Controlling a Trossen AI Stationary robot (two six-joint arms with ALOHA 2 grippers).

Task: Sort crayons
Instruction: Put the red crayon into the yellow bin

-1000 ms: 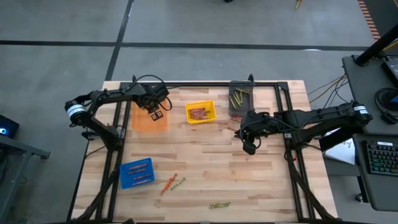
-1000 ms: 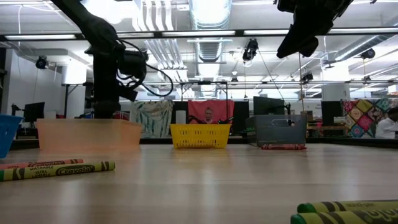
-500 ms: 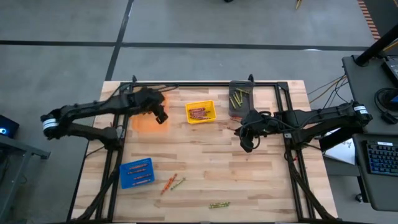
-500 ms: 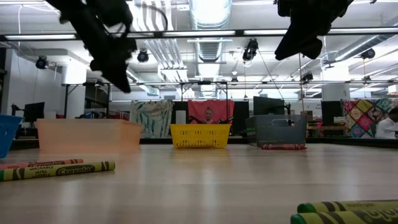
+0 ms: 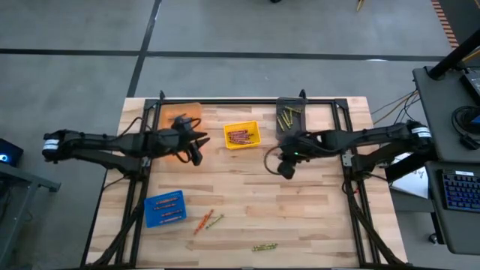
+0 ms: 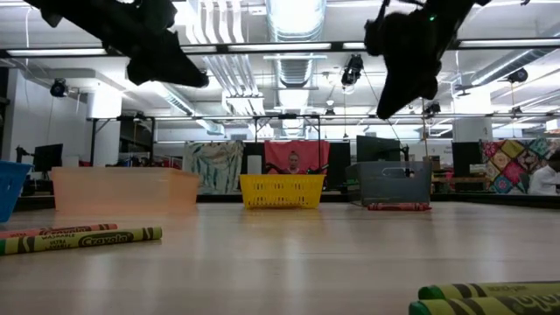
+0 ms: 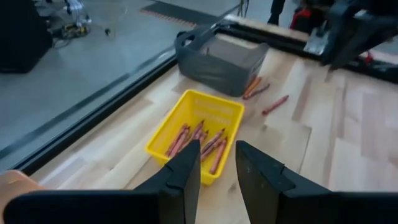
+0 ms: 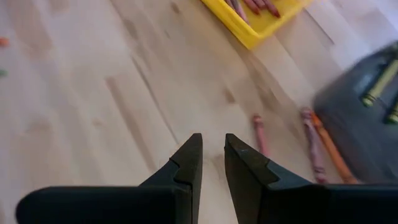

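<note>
Four bins (image 5: 241,136) sit on the worktop (image 5: 247,195); three loose crayons (image 8: 314,146) lie beside the grey bin (image 7: 219,59). Left claw (image 7: 217,165) and right claw (image 8: 211,155) hover slightly spread, holding nothing.

We see a pale wooden table (image 5: 247,195) edged by a black metal frame (image 5: 225,101). Along its far side stand three bins: an orange bin (image 5: 182,112) at the left, a yellow bin (image 5: 242,136) in the middle and a grey bin (image 5: 287,116) toward the right. A blue bin (image 5: 165,208) sits well apart from them, near the front left corner. Around the table we see grey floor (image 5: 225,30) crossed by dark lines. At the right stands a dark desk (image 5: 450,150) with a keyboard (image 5: 459,189) and a sheet of paper (image 5: 414,178). Level across the table, we see a hall with ceiling lights (image 6: 297,45) and a patchwork cloth (image 6: 516,168) far right.
</note>
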